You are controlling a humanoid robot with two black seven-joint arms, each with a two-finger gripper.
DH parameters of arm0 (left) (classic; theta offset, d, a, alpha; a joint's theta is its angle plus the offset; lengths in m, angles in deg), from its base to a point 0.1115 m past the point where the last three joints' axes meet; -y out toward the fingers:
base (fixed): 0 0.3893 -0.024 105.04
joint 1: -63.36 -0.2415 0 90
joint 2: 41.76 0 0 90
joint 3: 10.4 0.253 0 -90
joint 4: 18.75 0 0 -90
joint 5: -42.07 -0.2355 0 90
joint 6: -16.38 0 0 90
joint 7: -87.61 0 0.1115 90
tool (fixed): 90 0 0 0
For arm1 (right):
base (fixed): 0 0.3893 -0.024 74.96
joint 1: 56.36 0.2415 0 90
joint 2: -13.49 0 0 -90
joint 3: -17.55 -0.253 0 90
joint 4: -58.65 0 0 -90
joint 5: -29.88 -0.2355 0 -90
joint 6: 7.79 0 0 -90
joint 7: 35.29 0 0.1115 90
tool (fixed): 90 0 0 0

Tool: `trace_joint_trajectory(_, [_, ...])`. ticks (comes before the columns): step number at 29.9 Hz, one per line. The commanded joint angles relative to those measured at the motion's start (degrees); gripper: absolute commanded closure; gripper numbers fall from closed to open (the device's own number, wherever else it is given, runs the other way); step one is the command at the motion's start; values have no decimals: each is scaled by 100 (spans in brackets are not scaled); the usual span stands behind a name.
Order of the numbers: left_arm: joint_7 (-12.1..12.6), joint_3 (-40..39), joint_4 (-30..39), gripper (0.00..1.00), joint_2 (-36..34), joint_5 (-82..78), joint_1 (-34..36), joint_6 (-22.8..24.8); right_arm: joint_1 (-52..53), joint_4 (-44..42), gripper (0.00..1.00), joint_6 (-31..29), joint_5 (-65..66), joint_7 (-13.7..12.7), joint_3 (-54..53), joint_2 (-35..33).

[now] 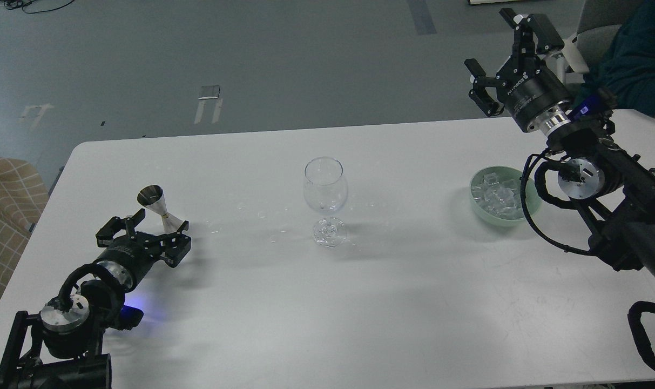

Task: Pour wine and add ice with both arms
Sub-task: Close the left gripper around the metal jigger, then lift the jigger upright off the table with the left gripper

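Note:
A small steel jigger (155,202) stands upright on the white table (413,302) at the left. Its lower cone lies between the fingers of my left gripper (160,222), whose jaws stand wide apart around it. No wine can be made out in the jigger. An empty stemmed wine glass (325,186) stands upright mid-table. A pale green bowl (532,208) holds the heap of clear ice cubes (495,195) at the right. My right gripper (506,46) is open and empty, raised high above and behind the bowl.
Small clear droplets or shards (262,215) lie on the table between the jigger and the glass. A person in a teal top (637,59) sits at the far right corner. A beige checked seat (6,200) stands off the table's left edge.

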Motion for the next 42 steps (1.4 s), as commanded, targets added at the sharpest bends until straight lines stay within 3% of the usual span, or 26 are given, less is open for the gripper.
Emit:
trace_joint_trajectory(1, [-1,0,-58,7,-69,3,113,0,-9,-1,0,9,0,3,2,8])
trace_joint_trajectory(6, [-62,0,-339,10,-157,-6,368,0,-44,8,0,9,0,2,2,17])
trace_joint_trajectory(13, [-176,17,-532,23,-148,-6,517,0,-35,-1,0,9,0,-6,2,17])
trace_joint_trajectory(21, [-290,140,-550,24,-113,3,517,0,-35,-1,0,9,0,-6,2,17])
trace_joint_trajectory(25, [-379,140,-594,40,-105,-6,517,0,-44,-1,0,9,0,-6,2,17])
trace_joint_trajectory(35, [-493,149,-769,52,-96,-6,561,9,-44,-1,0,9,0,-6,2,17])
trace_joint_trajectory(42, [-484,149,-796,67,-69,-6,552,395,-79,8,0,9,0,-6,2,25])
